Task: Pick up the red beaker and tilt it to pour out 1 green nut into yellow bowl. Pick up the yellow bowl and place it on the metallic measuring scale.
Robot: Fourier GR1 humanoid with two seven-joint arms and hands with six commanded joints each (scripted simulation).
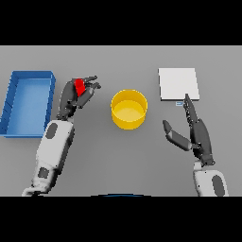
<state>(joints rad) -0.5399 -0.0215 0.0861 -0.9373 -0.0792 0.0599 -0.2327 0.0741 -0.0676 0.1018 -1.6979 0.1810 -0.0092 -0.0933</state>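
My left hand [78,96] is shut on the red beaker [80,85], which shows only as a small red patch between the curled fingers, left of the yellow bowl [129,109]. The bowl stands in the middle of the table, and I cannot make out a nut inside it. The metallic measuring scale [178,84] is a pale square plate at the back right. My right hand [196,130] is open, fingers straight and pointing toward the scale's near edge, thumb spread toward the bowl.
A blue rectangular bin [27,101] lies at the far left, close beside my left forearm. The grey table [127,156] stretches between both arms in front of the bowl.
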